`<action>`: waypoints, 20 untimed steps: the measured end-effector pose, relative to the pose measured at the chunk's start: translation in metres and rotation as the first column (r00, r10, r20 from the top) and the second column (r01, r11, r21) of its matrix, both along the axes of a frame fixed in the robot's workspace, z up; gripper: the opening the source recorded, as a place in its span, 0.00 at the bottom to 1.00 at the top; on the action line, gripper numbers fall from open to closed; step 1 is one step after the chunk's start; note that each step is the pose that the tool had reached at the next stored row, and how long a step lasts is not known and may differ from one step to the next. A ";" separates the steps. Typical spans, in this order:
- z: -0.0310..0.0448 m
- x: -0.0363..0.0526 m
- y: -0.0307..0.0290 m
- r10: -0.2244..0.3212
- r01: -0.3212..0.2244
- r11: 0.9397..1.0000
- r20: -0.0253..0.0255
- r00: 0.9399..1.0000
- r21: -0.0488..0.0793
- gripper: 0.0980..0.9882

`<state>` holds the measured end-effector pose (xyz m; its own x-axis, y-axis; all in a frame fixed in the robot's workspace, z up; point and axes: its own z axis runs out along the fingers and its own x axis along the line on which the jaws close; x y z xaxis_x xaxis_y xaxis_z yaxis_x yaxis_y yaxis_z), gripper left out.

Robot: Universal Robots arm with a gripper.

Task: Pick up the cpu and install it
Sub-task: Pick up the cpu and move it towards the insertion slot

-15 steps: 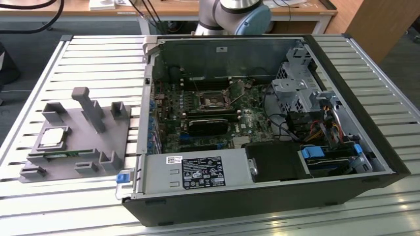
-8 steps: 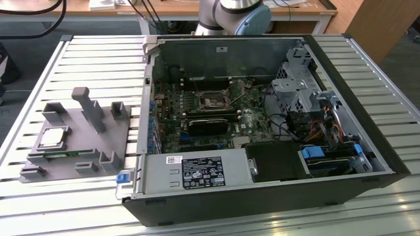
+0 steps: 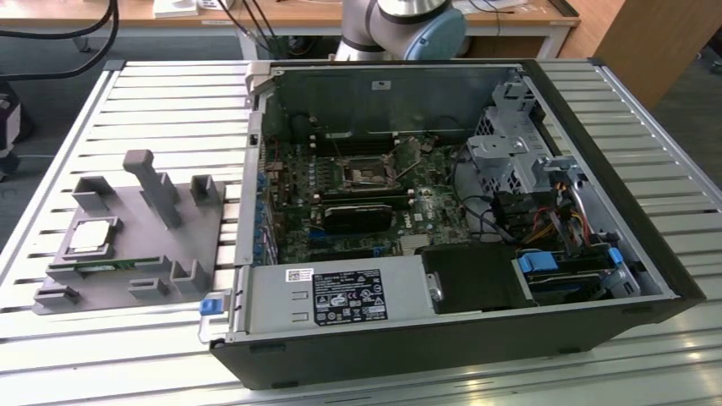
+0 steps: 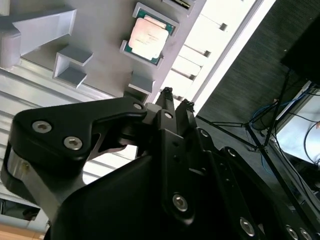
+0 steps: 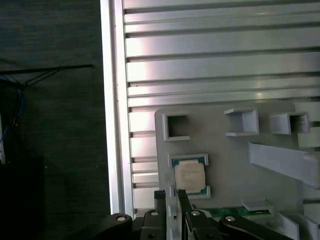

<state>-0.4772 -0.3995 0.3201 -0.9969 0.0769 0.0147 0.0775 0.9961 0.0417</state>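
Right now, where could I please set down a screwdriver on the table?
Bare slats lie beyond the grey tray, toward the table's far edge, and at the exterior view's right of the computer case. The tray, holding the cpu, is crowded.

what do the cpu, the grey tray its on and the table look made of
The cpu: metal lid, dull silver-grey sheen, on a green board edge. The grey tray: likely plastic, matte, blocky moulded or printed shapes. The table: probably aluminium, bright reflective ribbed slats.
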 end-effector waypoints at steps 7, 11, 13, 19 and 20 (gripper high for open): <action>-0.0105 0.0000 0.0000 0.000 0.000 1.000 -0.010 1.000 0.000 0.48; -0.0164 0.0000 0.0000 0.000 0.000 1.000 -0.011 1.000 0.000 0.61; -0.0192 0.0000 0.0000 0.000 0.000 1.000 -0.011 1.000 0.000 0.68; -0.0274 0.0000 0.0000 0.000 0.000 1.000 -0.011 1.000 0.000 0.68; -0.0290 0.0000 0.0000 0.000 0.000 1.000 -0.011 1.000 0.000 0.68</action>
